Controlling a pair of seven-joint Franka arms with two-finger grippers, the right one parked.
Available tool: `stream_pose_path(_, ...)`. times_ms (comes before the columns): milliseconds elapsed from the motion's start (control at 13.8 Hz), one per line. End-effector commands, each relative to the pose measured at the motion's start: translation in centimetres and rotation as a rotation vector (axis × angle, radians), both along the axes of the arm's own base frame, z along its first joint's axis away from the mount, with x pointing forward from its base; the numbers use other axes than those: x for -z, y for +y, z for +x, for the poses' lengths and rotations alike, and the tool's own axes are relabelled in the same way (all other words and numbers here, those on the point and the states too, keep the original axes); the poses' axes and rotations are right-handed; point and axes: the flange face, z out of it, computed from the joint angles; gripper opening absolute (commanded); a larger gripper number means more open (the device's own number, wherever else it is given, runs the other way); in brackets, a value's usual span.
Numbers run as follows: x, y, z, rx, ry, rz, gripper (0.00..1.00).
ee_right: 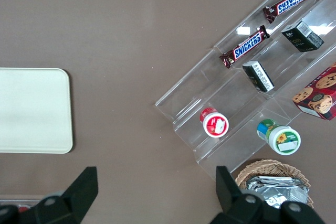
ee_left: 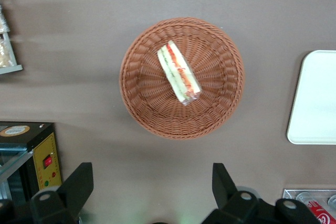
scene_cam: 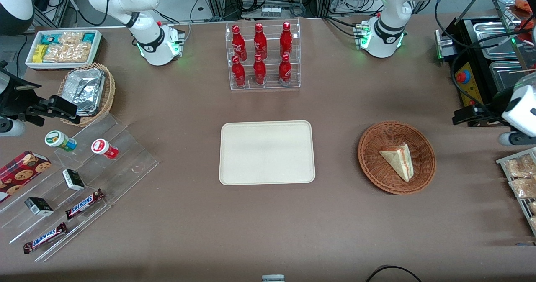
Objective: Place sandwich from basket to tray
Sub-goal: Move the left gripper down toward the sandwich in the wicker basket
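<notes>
Robot lab bench dressed up as a snack shop. Lab cues: two white robot arm bases (scene_cam: 379, 35) bolted at the top edge of the brown matte table (scene_cam: 176, 232), cable bundles and aluminium framing along the top of the front view, black control box with red emergency-stop button (scene_cam: 462, 77) at the right edge. Shop cues: clear acrylic rack of red soda bottles (scene_cam: 262, 56) top centre, clear stepped acrylic display (scene_cam: 79, 190) with Snickers bars (scene_cam: 85, 203) lower left, white rectangular bin of snack packets (scene_cam: 63, 47) upper left. The working arm's black two-finger gripper (ee_left: 152, 190), fingers spread apart, hangs above the table near the right edge of the front view.
</notes>
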Motion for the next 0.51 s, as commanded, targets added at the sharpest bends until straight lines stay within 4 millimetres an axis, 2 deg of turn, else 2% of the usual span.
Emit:
stream_pose_path(0,-1.2,-1.7,-0.1,0.018,-0.012,0.001,1.0)
stream_pose_path(217,0.3,-1.7,0.4,0.016,0.0,0.029,1.0)
stream_pose_path(434,4.2,-1.4,0.5,-0.025,0.012,0.054,1.0)
